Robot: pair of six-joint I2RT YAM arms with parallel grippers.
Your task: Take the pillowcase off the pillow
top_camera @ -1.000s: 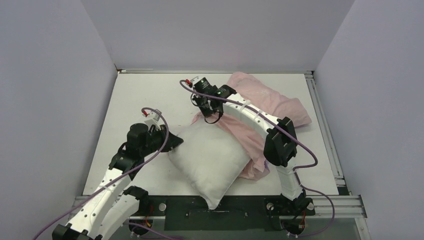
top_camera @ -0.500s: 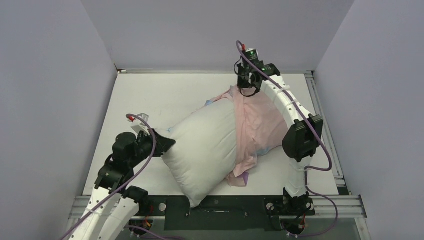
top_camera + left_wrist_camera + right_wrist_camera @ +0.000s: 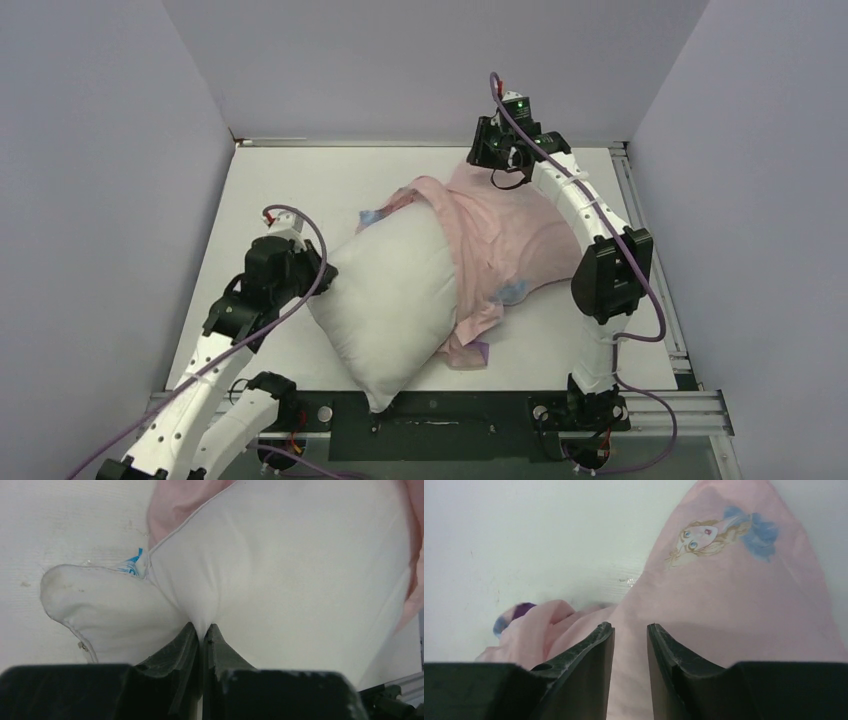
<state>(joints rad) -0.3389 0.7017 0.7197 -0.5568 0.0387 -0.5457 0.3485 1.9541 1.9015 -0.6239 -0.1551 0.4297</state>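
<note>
The plain white pillow (image 3: 390,290) lies across the table's middle, its near-left half bare. The pale pink pillowcase (image 3: 510,235) covers its far-right half and trails onto the table. My left gripper (image 3: 325,280) is shut on a pinch of the pillow's left edge, seen up close in the left wrist view (image 3: 202,627) with white pillow fabric (image 3: 300,570) between the jaws. My right gripper (image 3: 495,172) hovers over the pillowcase's far edge. In the right wrist view its jaws (image 3: 630,626) stand apart above the pink fabric with the princess print (image 3: 734,595).
The white table (image 3: 300,190) is bounded by grey walls at the left, back and right. A metal rail (image 3: 640,230) runs along the right edge. The arm bases and a black plate (image 3: 440,415) sit at the near edge. A purple-blue fold of pillowcase (image 3: 514,615) bunches at the left.
The right gripper has opened and let the pillowcase go; the fabric has dropped and slumped over the pillow's far half. The left gripper has shifted the pillow slightly back and left.
</note>
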